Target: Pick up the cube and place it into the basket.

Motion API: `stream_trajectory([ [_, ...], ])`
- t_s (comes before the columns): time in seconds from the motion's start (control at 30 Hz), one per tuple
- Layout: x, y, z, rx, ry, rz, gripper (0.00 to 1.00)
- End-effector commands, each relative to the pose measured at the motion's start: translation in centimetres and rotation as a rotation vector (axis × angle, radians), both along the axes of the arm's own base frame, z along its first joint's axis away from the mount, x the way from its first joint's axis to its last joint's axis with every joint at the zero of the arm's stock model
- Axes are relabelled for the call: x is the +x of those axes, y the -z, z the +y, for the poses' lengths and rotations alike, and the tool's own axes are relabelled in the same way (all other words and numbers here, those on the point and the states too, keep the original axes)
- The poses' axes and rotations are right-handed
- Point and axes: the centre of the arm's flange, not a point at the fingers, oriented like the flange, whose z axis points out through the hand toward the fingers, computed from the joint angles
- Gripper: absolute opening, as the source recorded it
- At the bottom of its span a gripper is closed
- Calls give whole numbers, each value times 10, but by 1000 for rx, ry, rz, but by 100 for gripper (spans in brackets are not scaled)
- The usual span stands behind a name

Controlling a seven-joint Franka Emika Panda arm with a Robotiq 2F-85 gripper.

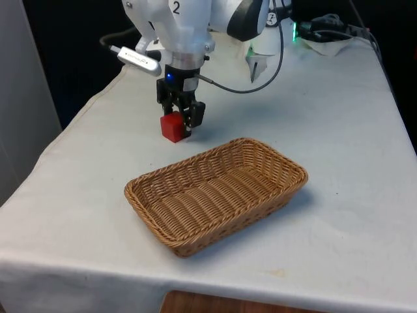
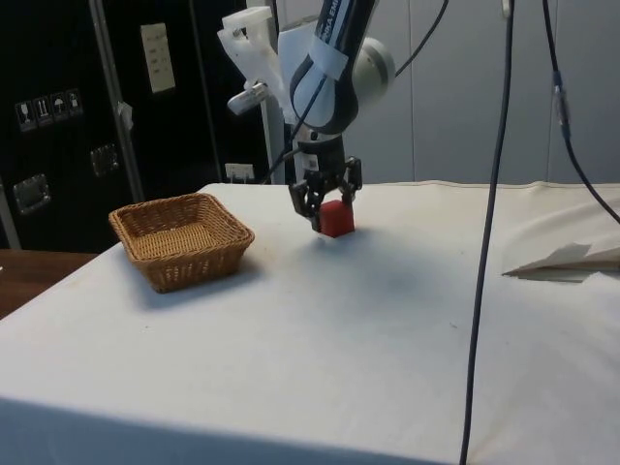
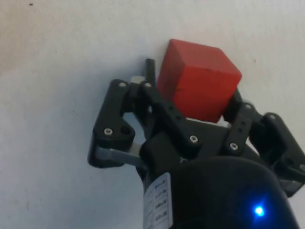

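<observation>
Gripping the small red wooden-looking cube (image 1: 172, 126), the black two-finger gripper (image 1: 181, 121) is sitting low over the white tablecloth (image 1: 339, 130), jaws narrowed onto the cube's opposite faces with the block filling the gap between them. In the wrist view the cube (image 3: 198, 87) is projecting past the fingertips (image 3: 151, 71), held slightly skewed, one corner leading. Whether it is resting on the cloth or just lifted off is hard to tell; in the side view the cube (image 2: 336, 219) is looking at or barely above the surface. The rectangular woven wicker basket (image 1: 287, 171) is lying near the cube, toward the front view's right and nearer that camera, its long axis running diagonally. The white arm is reaching down almost vertically, wrist pointing straight at the table. Next move, as I judge it: lifting clear of the rim, then carrying across over the basket's open middle.
</observation>
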Motion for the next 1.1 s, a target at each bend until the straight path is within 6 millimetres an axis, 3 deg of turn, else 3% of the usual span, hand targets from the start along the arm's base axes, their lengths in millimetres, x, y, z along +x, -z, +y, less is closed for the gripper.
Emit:
stream_trajectory([
  [0.0, 0, 1, 0, -11, 1, -9, 37],
  [0.1, 0, 1, 1, -13, 1, -12, 6],
  [0.13, 0, 0, 0, -2, 1, -6, 0],
  [0.5, 1, -1, 2, -3, -1, -9, 0],
  [1.07, 8, -43, -2, 18, 11, -8, 0],
])
